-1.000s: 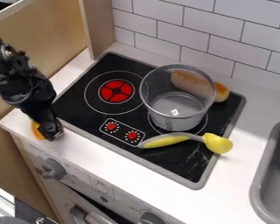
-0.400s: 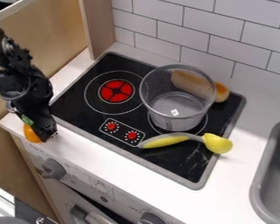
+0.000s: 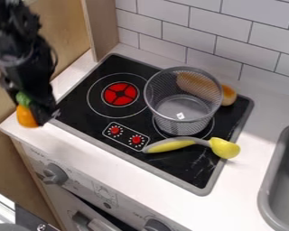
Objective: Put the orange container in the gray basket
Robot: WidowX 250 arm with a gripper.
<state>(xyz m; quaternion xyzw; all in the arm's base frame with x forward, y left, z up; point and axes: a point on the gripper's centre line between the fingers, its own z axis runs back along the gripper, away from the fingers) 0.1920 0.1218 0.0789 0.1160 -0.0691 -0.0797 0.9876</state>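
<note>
The black gripper (image 3: 35, 113) hangs at the left of the camera view, over the counter's left corner. It is shut on the orange container (image 3: 26, 116), an orange piece with a green top, which shows at the gripper's left side, partly hidden by it. The gray basket (image 3: 182, 101), made of wire mesh, stands upright on the right part of the black stovetop, well to the right of the gripper. A small white tag lies on its bottom.
A yellow and gray utensil (image 3: 192, 143) lies on the stovetop's front right, before the basket. Behind the basket is a brown bun-like thing (image 3: 228, 95). A gray sink (image 3: 282, 176) is at the right, a tiled wall (image 3: 231, 36) at the back.
The gripper has risen from the counter's left front edge and shifted slightly left. The orange container has moved up with it, and its green top shows more.
</note>
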